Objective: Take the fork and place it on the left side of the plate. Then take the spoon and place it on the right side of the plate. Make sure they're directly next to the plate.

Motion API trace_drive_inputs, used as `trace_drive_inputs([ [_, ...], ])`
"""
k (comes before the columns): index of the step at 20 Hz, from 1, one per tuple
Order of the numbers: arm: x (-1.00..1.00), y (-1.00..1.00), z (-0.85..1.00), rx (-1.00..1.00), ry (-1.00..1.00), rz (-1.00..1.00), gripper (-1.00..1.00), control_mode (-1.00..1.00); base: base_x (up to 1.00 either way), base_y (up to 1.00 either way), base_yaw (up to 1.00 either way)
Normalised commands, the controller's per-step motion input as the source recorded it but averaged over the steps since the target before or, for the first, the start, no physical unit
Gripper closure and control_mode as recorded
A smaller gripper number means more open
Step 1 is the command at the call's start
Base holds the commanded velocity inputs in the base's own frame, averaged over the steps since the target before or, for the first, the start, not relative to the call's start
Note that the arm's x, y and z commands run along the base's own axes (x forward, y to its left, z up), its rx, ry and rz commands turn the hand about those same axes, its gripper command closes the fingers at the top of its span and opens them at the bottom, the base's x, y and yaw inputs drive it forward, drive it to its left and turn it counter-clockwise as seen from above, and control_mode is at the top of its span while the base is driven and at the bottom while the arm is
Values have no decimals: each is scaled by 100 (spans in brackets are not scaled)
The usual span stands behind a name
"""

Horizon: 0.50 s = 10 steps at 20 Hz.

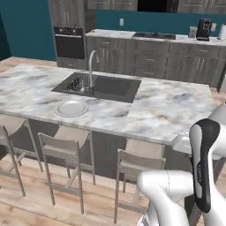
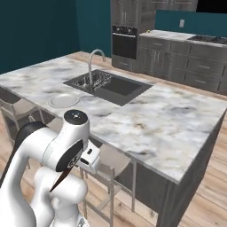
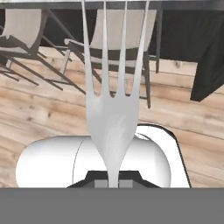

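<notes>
So | silver-tined fork (image 3: 113, 113) clamped in closed gripper (image 3: 113, 183) | round grey-white plate (image 1: 71, 107) bare | both placements left

The arm is folded low beside the base, its gripper (image 3: 113, 183) clamped on the fork (image 3: 113, 113).
</notes>
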Motion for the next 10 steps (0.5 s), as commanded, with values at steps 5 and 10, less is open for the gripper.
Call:
trace_drive_inputs([
  [5, 0, 0, 0, 0, 0, 0, 100, 100, 21, 85, -25],
  [10, 0, 0, 0, 0, 0, 0, 100, 100, 21, 81, -25],
])
